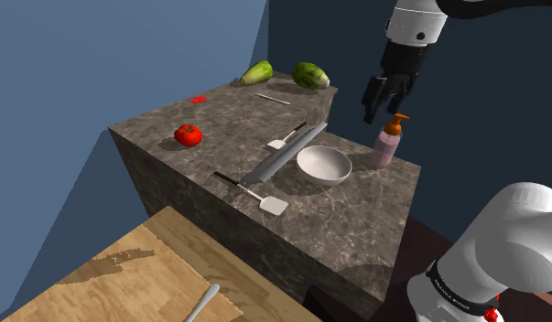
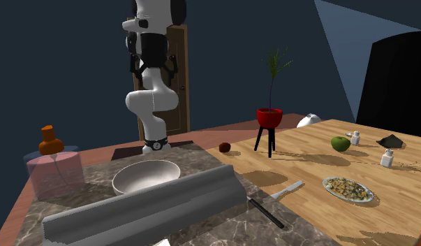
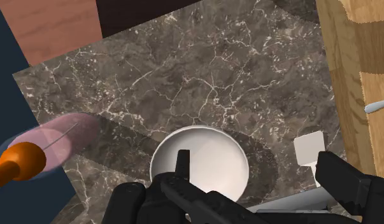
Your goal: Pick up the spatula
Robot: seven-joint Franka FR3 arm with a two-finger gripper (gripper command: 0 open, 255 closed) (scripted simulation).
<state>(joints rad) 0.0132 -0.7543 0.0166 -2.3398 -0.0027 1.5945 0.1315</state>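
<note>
Gripper (image 1: 375, 99) spread wide, high above the marbled counter (image 1: 374, 197).
The spatula (image 1: 258, 195) lies flat, near-left of the white bowl (image 1: 324, 165), well apart from the gripper.

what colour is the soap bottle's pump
Orange: the pump on the pink soap bottle; wrist view.

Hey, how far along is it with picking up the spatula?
Nothing looks done: the spatula lies flat on the counter beside the bowl. In hand: the open tool hovers above the bowl, empty. Left: descend, grasp, lift.
</note>
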